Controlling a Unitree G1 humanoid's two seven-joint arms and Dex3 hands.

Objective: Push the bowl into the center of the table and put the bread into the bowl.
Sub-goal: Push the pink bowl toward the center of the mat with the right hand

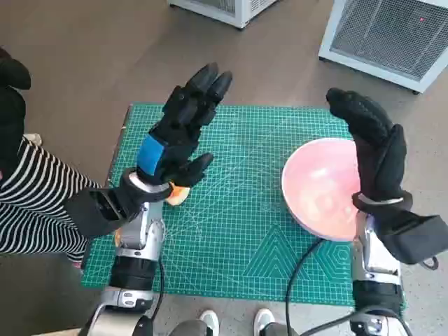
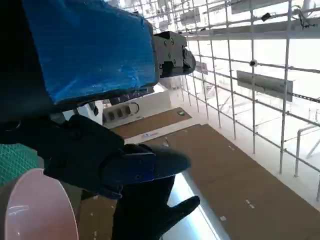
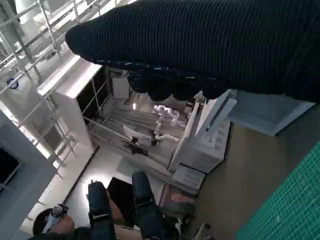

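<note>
The pink bowl (image 1: 323,189) sits at the green mat's (image 1: 231,231) right side, the bread (image 1: 178,195) peeking out under the left hand (image 1: 178,136). Both that hand and the right hand (image 1: 371,143) hover empty, fingers extended and slightly apart. No writing is legible.

No legible text, labels, brands or numbers in any view

Pink bowl (image 1: 323,189) on a green grid-lined tabletop (image 1: 238,231); black left hand (image 1: 180,133) with blue tape; black-and-white striped clothing (image 1: 35,203).
</note>
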